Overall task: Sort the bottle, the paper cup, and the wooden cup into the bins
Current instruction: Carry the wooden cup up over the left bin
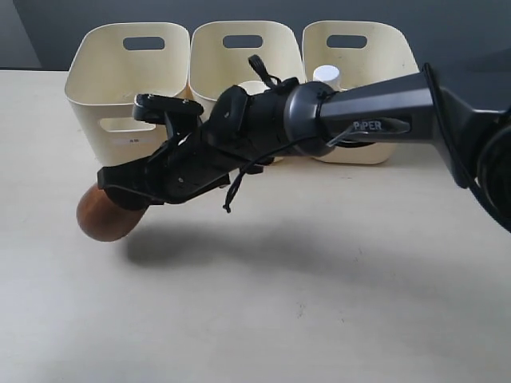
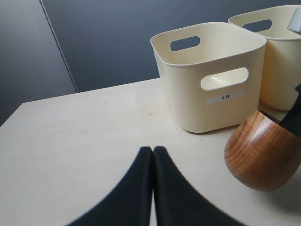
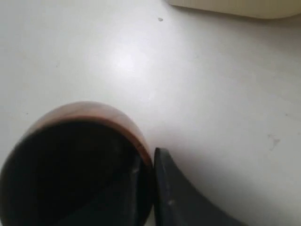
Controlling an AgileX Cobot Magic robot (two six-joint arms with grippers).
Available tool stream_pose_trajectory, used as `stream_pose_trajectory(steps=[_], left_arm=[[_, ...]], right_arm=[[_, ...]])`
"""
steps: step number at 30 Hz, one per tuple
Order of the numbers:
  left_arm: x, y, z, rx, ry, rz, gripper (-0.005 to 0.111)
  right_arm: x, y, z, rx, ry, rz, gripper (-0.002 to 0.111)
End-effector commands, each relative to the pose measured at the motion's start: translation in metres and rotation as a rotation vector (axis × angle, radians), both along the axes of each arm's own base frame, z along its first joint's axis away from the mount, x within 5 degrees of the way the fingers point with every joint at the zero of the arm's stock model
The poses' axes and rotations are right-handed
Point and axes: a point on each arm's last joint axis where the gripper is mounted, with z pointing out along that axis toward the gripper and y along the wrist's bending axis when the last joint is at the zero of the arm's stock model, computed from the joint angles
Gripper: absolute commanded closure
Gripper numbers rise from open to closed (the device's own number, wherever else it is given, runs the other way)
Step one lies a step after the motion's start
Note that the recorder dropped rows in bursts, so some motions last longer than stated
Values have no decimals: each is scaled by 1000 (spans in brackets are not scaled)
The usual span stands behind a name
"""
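The right gripper (image 3: 149,165) pinches the wall of the wooden cup (image 3: 82,113), one finger inside the rim and one outside. The cup tilts at its tips, and I cannot tell whether it touches the table (image 1: 335,311). Near it the left gripper (image 2: 153,157) is closed and empty. This looks like the grasp step. Next comes a lift clearing the rim of the bin (image 1: 120,88) just beyond, then release.

Three bins (image 1: 96,88) stand in a row across the top of the frame, at the back of the worktop (image 1: 319,303). The bottle (image 1: 326,76) stands in the right bin. The wooden cup (image 1: 104,217) is tilted at left centre, before the left bin, its wall between the fingers of the right end effector (image 1: 112,187).
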Motion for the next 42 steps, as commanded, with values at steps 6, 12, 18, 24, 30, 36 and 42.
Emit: stream_pose_trajectory(steps=[6,12,18,24,30,36,42], left_arm=[[0,0,0,-1,-4,-3,107],[0,0,0,-1,-4,-3,107],[0,0,0,-1,-4,-3,107],[0,0,0,-1,-4,-3,107],[0,0,0,-1,-4,-3,107],[0,0,0,-1,-4,-3,107],[0,0,0,-1,-4,-3,107]], right_arm=[[8,13,45,88,-75,36,109],[13,17,83,153,-154,46,109],[21,17,121,203,-301,24,109],[44,3,142,253,-368,-76,109],[76,-28,143,277,-341,-217,109],[90,-37,136,283,-355,-285,109],[102,-30,96,239,-329,-312,109]])
